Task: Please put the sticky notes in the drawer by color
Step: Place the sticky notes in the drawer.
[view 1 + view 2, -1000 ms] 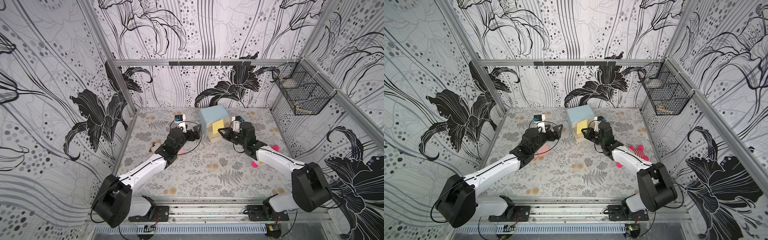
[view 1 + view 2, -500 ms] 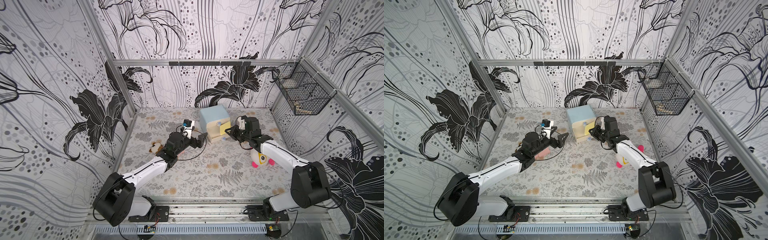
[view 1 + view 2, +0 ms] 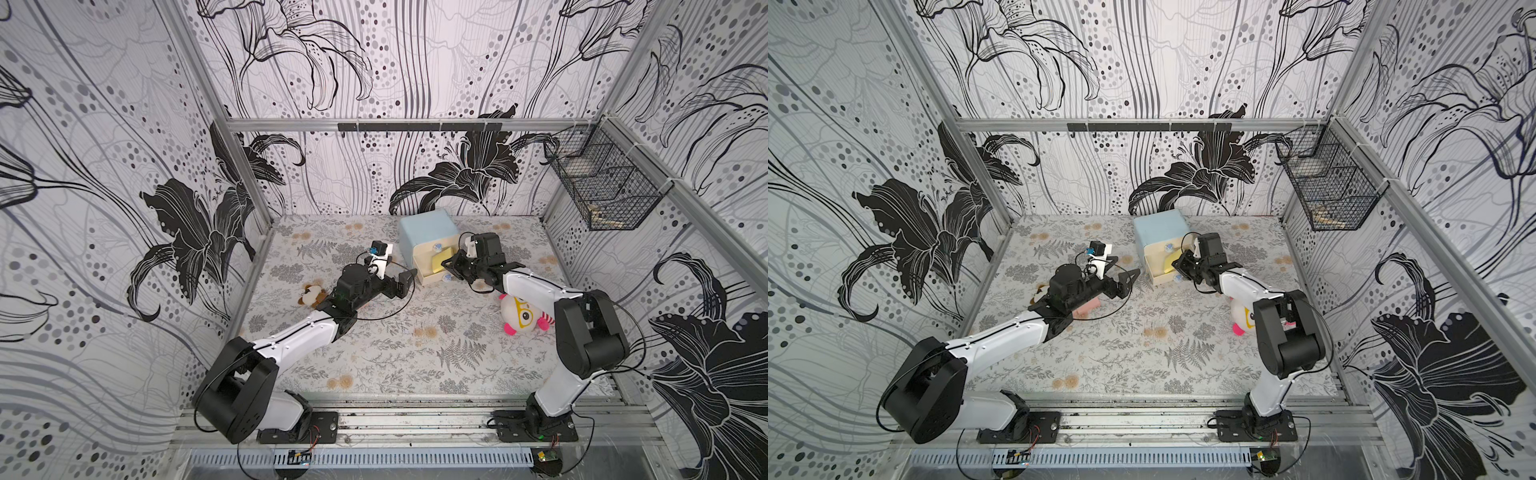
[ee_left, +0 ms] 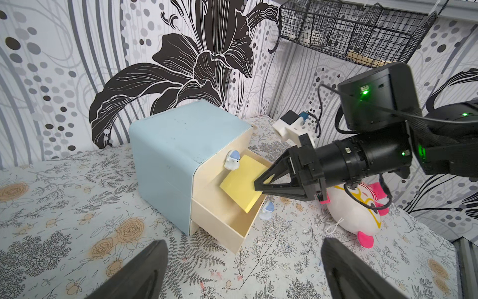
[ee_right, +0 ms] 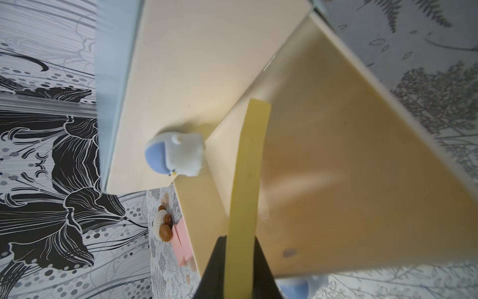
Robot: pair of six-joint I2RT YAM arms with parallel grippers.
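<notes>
Right gripper clenched on a yellow pad, tilted over the pulled-out tray of the drawer at far centre. Left gripper released, spread wide, just left of it. Clearest from the right wrist: pink pads on the mat beside a small plush; outside the left wrist view.

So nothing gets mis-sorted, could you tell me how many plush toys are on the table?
2: a brown-and-white plush puppy beside the left arm; a round white-and-pink plush by the right arm. Arms may hide others.
</notes>
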